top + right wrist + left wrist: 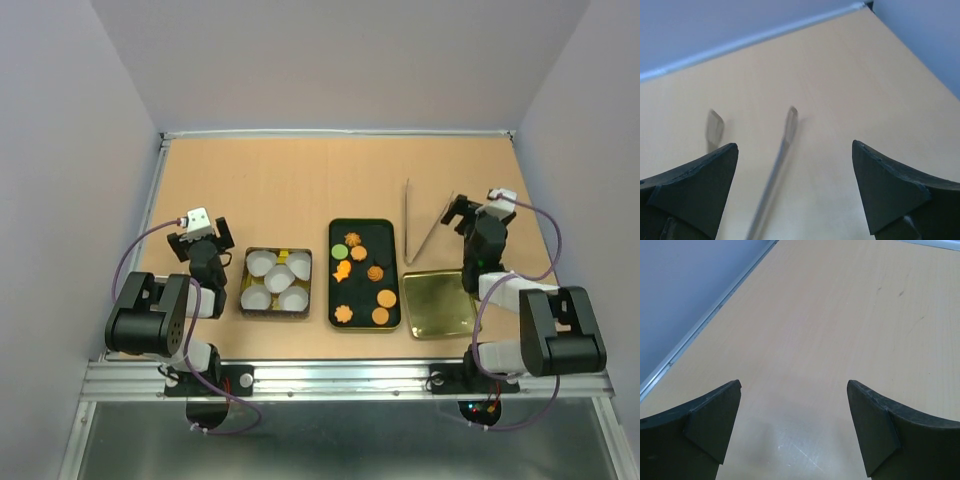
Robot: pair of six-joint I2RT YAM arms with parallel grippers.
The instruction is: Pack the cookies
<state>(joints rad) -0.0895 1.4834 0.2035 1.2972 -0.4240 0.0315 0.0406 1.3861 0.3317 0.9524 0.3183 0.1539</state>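
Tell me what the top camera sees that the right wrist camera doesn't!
Only the top camera shows the cookies on the black tray, the paper cups in their tin, and the gold lid. Only the right wrist camera shows the right gripper up close, its fingers spread wide, holding nothing. Both show the metal tongs lying on the table.
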